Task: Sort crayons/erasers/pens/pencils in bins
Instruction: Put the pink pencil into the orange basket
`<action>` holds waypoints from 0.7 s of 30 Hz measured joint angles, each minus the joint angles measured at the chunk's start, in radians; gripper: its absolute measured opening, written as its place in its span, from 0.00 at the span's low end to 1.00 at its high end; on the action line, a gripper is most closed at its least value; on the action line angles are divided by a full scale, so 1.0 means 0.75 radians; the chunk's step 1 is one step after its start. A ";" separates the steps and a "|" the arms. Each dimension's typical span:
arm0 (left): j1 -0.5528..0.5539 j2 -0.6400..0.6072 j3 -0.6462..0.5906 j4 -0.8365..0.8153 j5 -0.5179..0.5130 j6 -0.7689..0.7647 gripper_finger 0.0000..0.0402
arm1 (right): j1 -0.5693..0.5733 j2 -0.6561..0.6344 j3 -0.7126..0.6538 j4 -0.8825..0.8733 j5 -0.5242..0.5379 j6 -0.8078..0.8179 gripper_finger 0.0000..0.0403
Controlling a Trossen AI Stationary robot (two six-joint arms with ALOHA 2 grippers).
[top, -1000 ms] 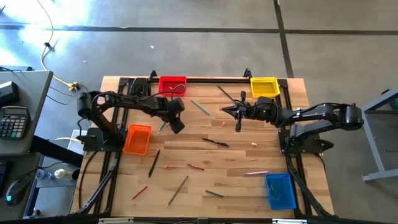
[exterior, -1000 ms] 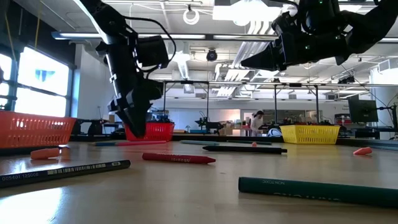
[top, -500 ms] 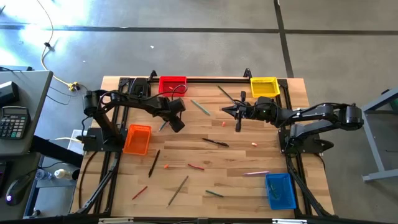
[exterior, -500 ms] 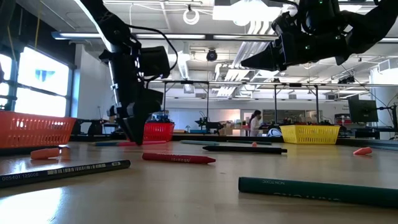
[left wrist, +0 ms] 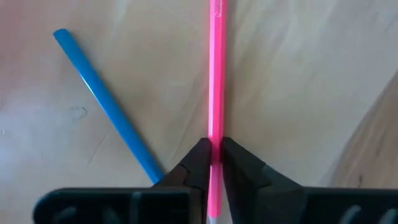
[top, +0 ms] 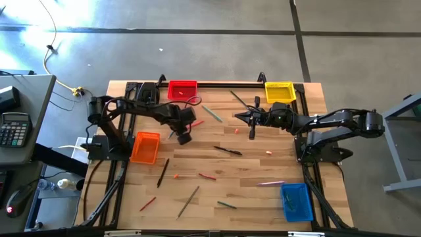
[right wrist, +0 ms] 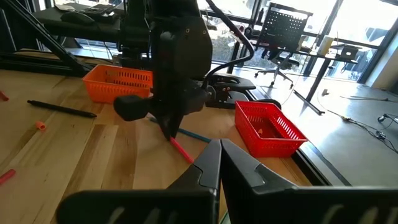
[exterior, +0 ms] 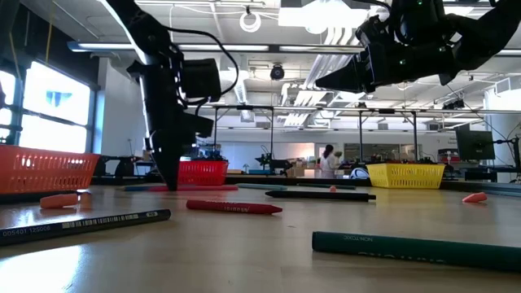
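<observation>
My left gripper [top: 182, 137] stands fingers-down on the table between the red bin [top: 183, 89] and the orange bin [top: 145, 147]. It is shut on a pink pen [left wrist: 216, 74] that lies on the wood. A blue pen [left wrist: 106, 99] lies just beside it. My right gripper [top: 237, 117] hangs shut above the table's far middle, with nothing in it. The yellow bin [top: 279, 91] stands at the far right and the blue bin [top: 297, 201] at the near right. My left gripper pinches the pink pen near one end [left wrist: 215, 146] between its two fingertips [left wrist: 198, 158]. The fingers come from above, pointing down, and lie across the pen. The pen lies flat on the table, its long part running away from the fingers.
Loose sticks lie across the table: a black pen [top: 227, 151], a green pencil [top: 212, 114], a red crayon [top: 208, 176], another pink pen [top: 270, 183]. Small erasers [top: 237, 131] [top: 268, 153] lie between them. A desk with a calculator [top: 14, 128] stands left of the table.
My left gripper has come down onto the table and a little toward its left edge, and its fingers have shut on the pink pen. The pen stays lying on the wood.
</observation>
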 joint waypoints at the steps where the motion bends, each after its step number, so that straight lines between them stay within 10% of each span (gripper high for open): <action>1: -0.007 -0.001 0.000 -0.006 -0.001 0.009 0.05 | 0.000 0.000 0.000 0.000 0.000 0.000 0.00; 21: -0.093 -0.163 -0.009 -0.113 -0.009 -0.101 0.02 | 0.000 0.000 0.000 -0.011 0.000 0.000 0.00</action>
